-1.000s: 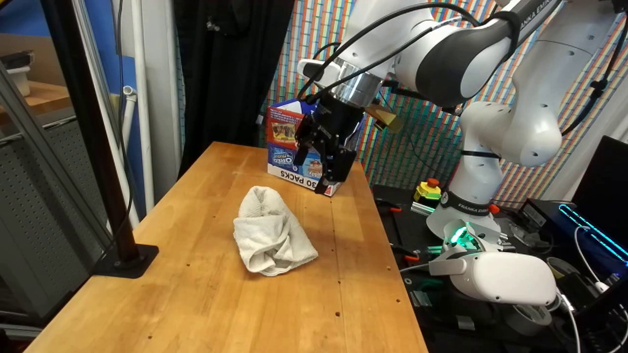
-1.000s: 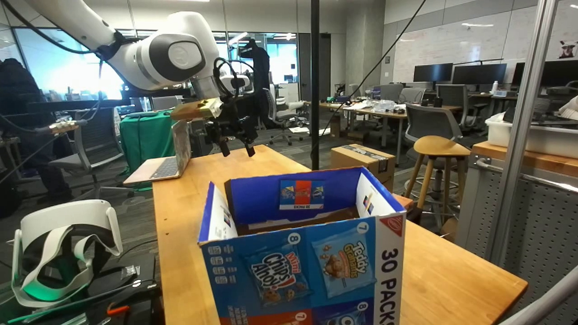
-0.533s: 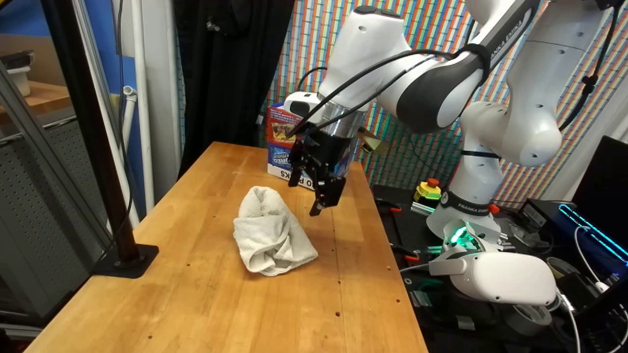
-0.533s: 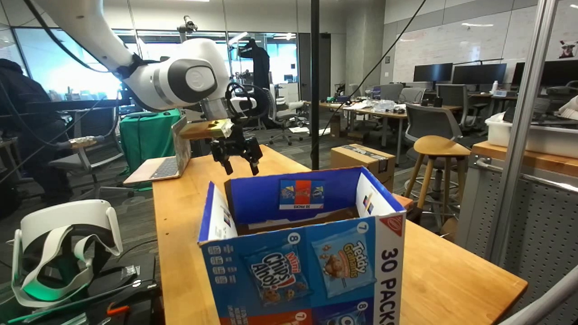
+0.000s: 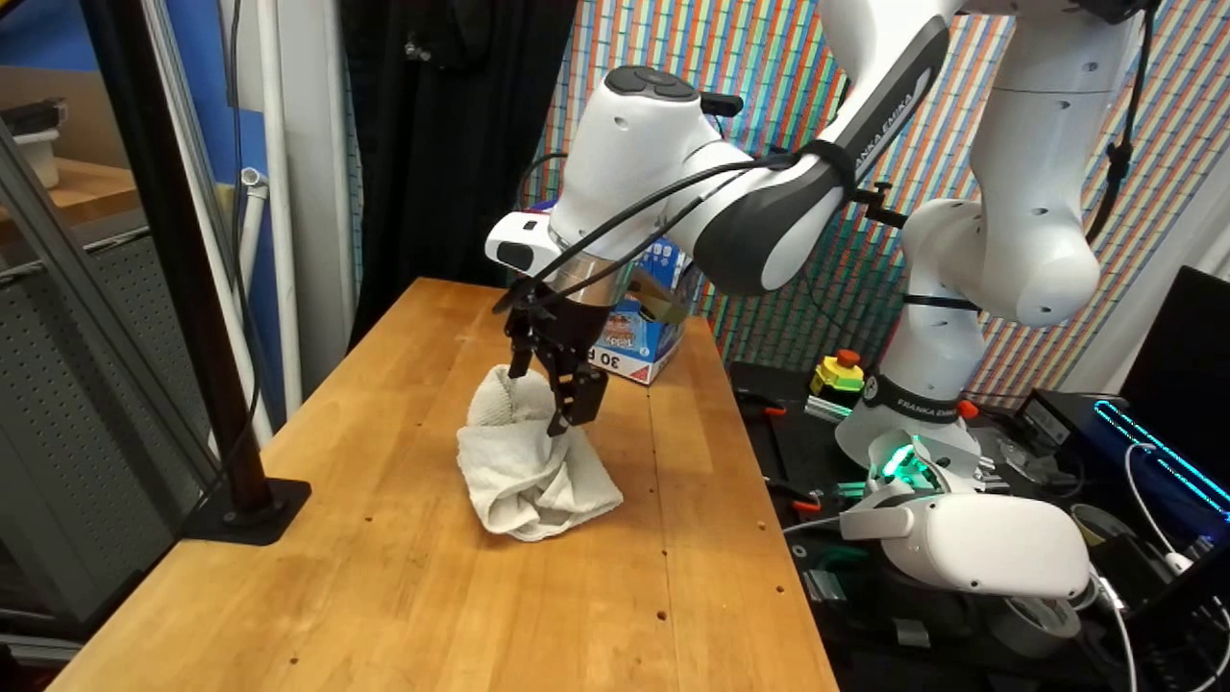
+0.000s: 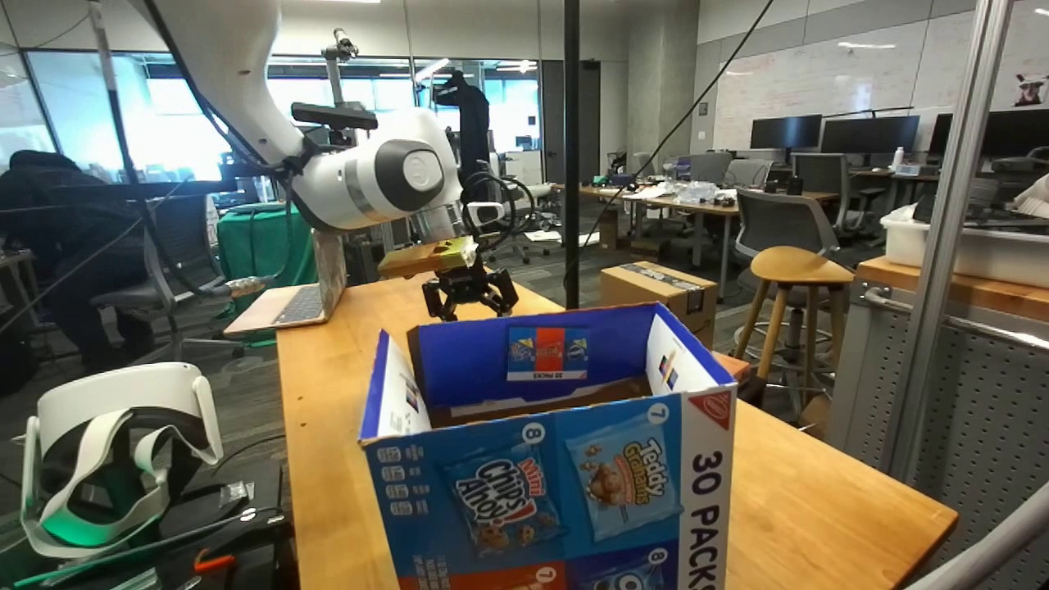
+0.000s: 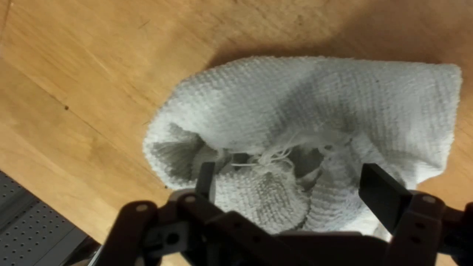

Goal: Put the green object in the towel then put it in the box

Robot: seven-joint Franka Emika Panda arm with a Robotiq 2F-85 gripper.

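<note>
A white, folded and crumpled towel [image 5: 533, 481] lies on the wooden table and fills much of the wrist view [image 7: 295, 99]. In an exterior view it is hidden behind the box. My gripper [image 5: 538, 399] is open over the towel, its fingers spread above the folds in the wrist view [image 7: 290, 181]. Nothing shows between the fingers but towel beneath; I cannot tell whether they touch it. The gripper also shows beyond the box [image 6: 475, 307]. The blue snack box [image 6: 524, 483] stands open-topped on the table, also behind the arm [image 5: 629, 336]. No green object shows on the table; it is hidden or out of view.
A black pole [image 5: 245, 509] stands at one table edge. A laptop [image 6: 303, 303] sits at the table's far edge. A white headset [image 5: 990, 543] and an emergency stop [image 5: 839, 375] are beside the table. A cardboard box [image 6: 656, 291] is beyond the table.
My gripper has moved from beside the snack box, lower and across to over the towel, staying open. The towel and the box have not moved.
</note>
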